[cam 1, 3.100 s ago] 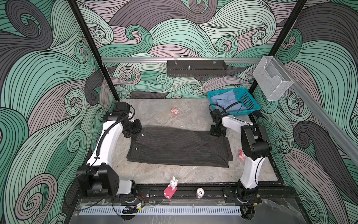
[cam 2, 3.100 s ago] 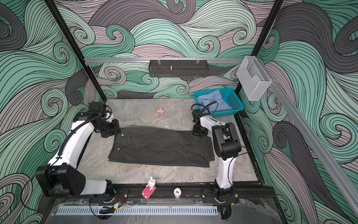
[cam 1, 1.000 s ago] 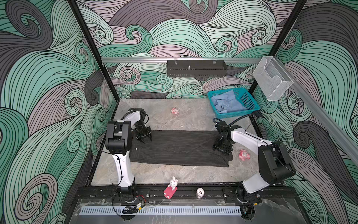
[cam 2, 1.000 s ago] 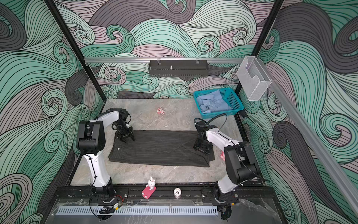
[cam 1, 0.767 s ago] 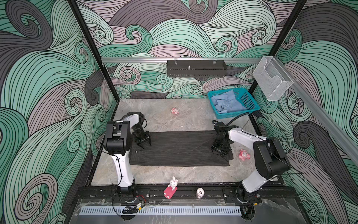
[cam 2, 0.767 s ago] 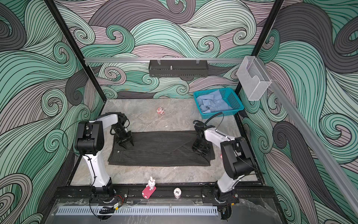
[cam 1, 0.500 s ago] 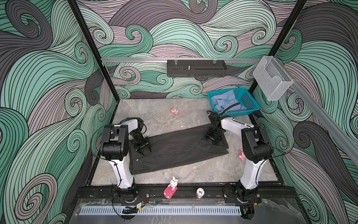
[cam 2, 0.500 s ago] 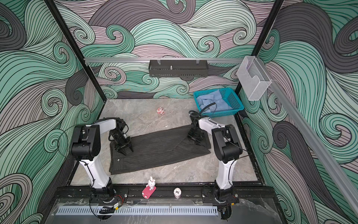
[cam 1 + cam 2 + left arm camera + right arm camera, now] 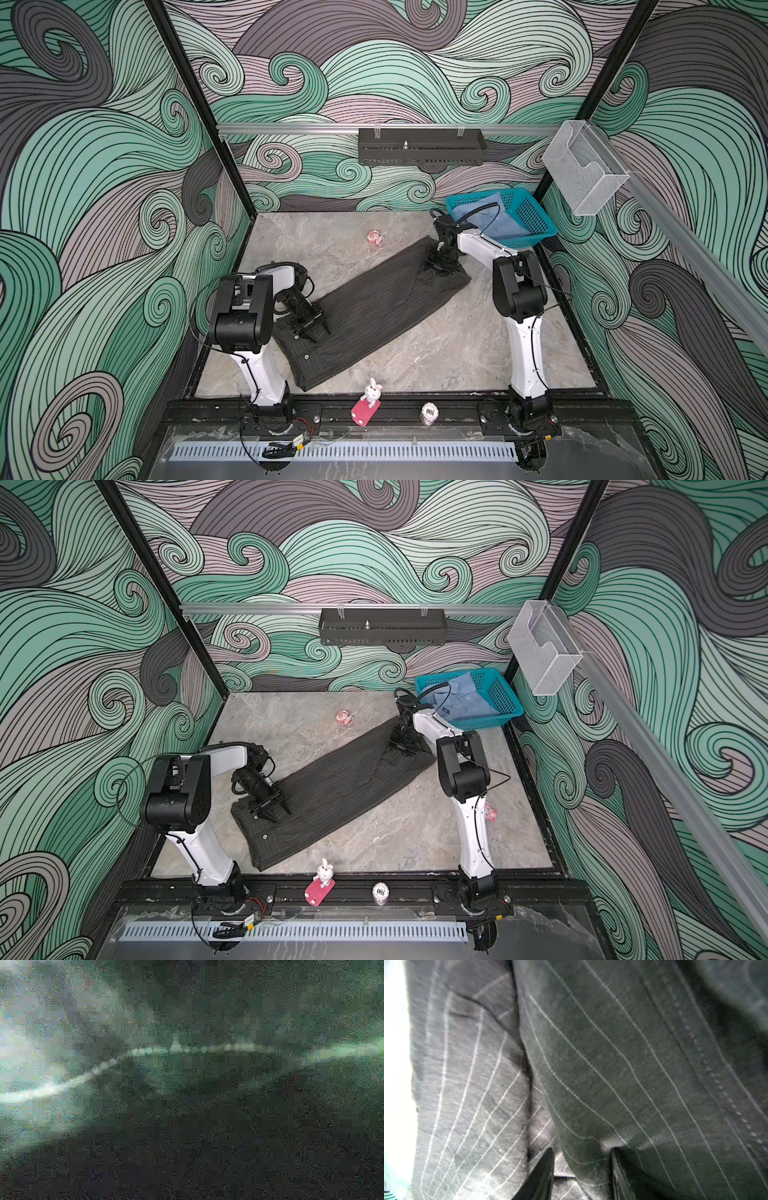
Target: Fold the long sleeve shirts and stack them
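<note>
The dark charcoal pinstriped shirt (image 9: 374,307) (image 9: 332,787) lies folded into a long band, slanting across the table from front left to back right. My left gripper (image 9: 315,333) (image 9: 275,812) points down on its front left end, fingers apart, tips on the cloth. The left wrist view is dark noise. My right gripper (image 9: 441,269) (image 9: 404,746) is down on the shirt's far right end. In the right wrist view a raised fold of pinstriped cloth (image 9: 612,1064) fills the gap at the right gripper (image 9: 581,1167). The light blue shirt (image 9: 478,216) (image 9: 461,700) lies crumpled in the basket.
The teal mesh basket (image 9: 536,239) stands at the back right corner, just behind the right arm. A small pink toy (image 9: 375,237) lies behind the shirt, another (image 9: 488,812) beside the right arm. A rabbit figure (image 9: 368,399) and a round token (image 9: 430,412) sit on the front rail.
The dark shirt has swung from lying crosswise to a diagonal: the left gripper dragged its end toward the front, the right gripper dragged its end toward the back by the basket.
</note>
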### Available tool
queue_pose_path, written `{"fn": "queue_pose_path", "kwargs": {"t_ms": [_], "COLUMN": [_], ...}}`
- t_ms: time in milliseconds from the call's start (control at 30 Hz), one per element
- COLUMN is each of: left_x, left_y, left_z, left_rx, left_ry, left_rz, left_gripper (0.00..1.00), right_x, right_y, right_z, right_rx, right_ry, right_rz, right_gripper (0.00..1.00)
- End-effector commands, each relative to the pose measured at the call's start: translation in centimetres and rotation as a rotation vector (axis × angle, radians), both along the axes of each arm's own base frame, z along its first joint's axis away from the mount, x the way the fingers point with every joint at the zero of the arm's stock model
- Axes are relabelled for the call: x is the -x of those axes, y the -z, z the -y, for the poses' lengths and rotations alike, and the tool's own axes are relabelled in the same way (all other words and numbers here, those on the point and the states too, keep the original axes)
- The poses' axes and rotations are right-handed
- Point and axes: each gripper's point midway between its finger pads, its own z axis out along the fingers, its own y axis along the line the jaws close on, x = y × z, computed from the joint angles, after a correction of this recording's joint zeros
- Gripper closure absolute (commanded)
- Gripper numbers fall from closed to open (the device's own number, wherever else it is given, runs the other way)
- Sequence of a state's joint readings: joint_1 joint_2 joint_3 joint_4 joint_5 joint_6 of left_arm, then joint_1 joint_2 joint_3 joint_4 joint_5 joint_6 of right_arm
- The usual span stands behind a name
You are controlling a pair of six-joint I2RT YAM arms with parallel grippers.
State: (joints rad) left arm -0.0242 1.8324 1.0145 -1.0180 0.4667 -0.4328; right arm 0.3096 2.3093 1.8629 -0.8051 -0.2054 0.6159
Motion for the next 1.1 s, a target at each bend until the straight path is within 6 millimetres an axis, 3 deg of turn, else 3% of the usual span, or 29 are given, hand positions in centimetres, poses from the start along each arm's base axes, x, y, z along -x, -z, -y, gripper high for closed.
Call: {"fn": "queue_pose_path", "kwargs": {"t_ms": [0, 133, 233, 367, 467, 600, 767, 900, 1067], "left_x": [-0.6, -1.0, -2.5, -4.9, -6.7, -9.0, -10.6, -10.6, -9.0], "left_y": [1.1, -1.0, -4.7, -10.6, -12.6, -11.4, -7.9, -5.5, -2.9], "left_z": [2.5, 4.0, 3.6, 2.2, 0.6, -0.9, -1.5, -1.4, -1.2], "left_rx": [0.044, 0.059, 0.03, -0.051, -0.148, -0.208, -0.214, -0.203, -0.181], "left_ry": [0.012, 0.041, 0.054, 0.119, 0.187, 0.291, 0.364, 0.372, 0.38], "left_rz": [0.043, 0.105, 0.223, 0.414, 0.493, 0.46, 0.326, 0.259, 0.159], "left_gripper": [0.54, 0.55, 0.52, 0.45, 0.4, 0.37, 0.32, 0.3, 0.29], "right_x": [-0.8, -2.3, -2.4, -0.6, 1.9, 5.7, 8.4, 8.9, 8.3], "right_y": [0.5, -2.4, -6.7, -12.2, -13.2, -10.5, -6.1, -3.1, 0.1], "right_z": [-0.3, -0.9, -0.5, 1.4, 3.1, 5.2, 5.4, 4.8, 4.1], "right_rx": [0.028, 0.054, 0.123, 0.182, 0.21, 0.209, 0.178, 0.153, 0.152], "right_ry": [-0.065, -0.1, -0.114, -0.074, -0.032, 0.043, 0.086, 0.097, 0.09], "right_rz": [-0.01, 0.071, 0.174, 0.258, 0.247, 0.129, 0.028, -0.034, -0.103], "right_gripper": [0.55, 0.51, 0.41, 0.31, 0.26, 0.25, 0.24, 0.23, 0.22]}}
